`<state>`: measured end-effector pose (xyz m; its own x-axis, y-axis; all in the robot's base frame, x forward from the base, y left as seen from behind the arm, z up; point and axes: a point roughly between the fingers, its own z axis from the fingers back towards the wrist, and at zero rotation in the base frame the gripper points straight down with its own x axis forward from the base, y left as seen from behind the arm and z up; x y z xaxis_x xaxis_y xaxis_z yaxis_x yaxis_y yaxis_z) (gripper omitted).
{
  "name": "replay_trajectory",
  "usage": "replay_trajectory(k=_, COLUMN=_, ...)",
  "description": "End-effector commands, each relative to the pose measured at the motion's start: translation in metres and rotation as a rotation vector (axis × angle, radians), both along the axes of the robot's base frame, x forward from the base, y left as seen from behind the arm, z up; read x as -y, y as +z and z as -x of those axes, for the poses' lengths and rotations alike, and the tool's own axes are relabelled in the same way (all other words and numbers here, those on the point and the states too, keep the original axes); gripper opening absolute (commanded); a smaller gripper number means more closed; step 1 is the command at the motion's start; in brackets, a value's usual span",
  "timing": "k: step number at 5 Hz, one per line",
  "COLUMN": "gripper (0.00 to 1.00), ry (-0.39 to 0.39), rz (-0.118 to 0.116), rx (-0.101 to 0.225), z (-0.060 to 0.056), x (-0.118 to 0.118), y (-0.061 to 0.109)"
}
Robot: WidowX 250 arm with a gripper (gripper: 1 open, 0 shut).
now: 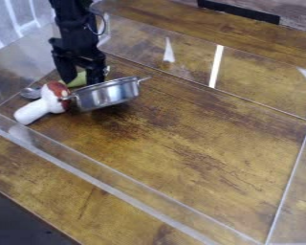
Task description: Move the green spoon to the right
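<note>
Camera view: hand spread, pointing down over worn wooden table. Green spoon beneath it; tilted steel pot just right, inside clear walls.

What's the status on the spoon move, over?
Gripper open, pointing down at the green spoon, nothing held. Spoon mostly hidden beneath it, at far left. Steel pot tipped up against it; mushroom toy alongside.
</note>
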<state>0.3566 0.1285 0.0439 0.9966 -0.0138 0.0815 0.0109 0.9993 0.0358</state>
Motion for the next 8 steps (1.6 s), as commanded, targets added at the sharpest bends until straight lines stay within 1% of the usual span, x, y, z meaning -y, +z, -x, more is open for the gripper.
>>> replay_trajectory(k=1, gripper=1.0, ry=0.042, rz=-0.016, rx=0.046, z=-0.007, x=-0.014, y=0.016)
replay_trajectory(k=3, gripper=1.0, ry=0.103, rz=-0.005, rx=0.037, z=-0.008, x=-0.023, y=0.014)
replay_trajectory(k=4, gripper=1.0, ry=0.092, rz=0.001, rx=0.033, z=-0.011, x=-0.016, y=0.013)
replay_trajectory(k=6, gripper=1.0, ry=0.047, rz=0.012, rx=0.01, z=-0.01, x=-0.015, y=0.013)
replay_trajectory(k=8, gripper=1.0, ry=0.091, rz=0.025, rx=-0.011, z=-0.011, x=-0.048, y=0.0)
